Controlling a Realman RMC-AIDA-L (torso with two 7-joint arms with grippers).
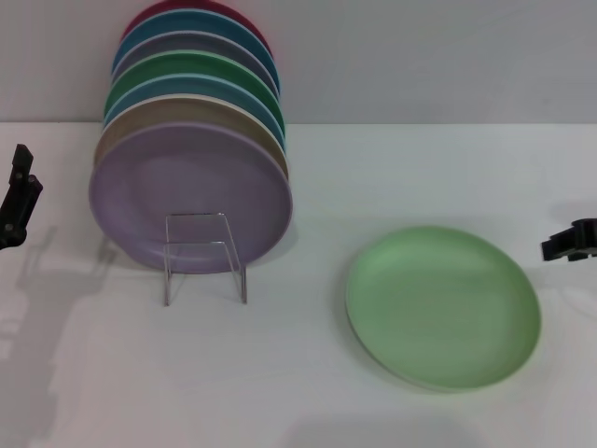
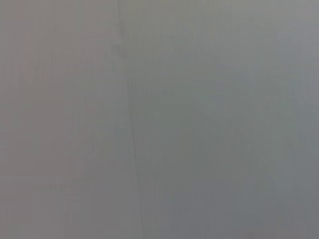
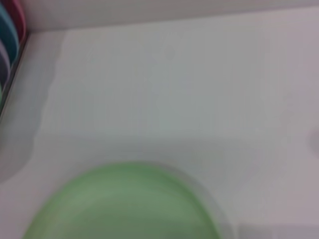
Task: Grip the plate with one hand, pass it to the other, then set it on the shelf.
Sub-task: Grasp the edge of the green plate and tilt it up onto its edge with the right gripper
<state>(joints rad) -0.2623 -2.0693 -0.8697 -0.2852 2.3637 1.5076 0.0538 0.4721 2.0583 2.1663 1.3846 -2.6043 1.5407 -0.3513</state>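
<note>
The light mint-green plate (image 1: 444, 306) lies flat on the white table at the right front; the right wrist view shows it too (image 3: 124, 204). My right gripper (image 1: 571, 243) shows as a black tip at the right edge, a little beyond the plate's far right rim and apart from it. My left gripper (image 1: 19, 196) stands at the far left edge, well away from the plate and left of the shelf. The shelf is a metal wire rack (image 1: 203, 252) at the left, holding several plates on edge.
A lilac plate (image 1: 189, 198) fronts the row in the rack, with beige, blue, green, grey and red plates (image 1: 196, 89) behind it. A grey wall runs behind the table. The left wrist view shows only a plain grey surface.
</note>
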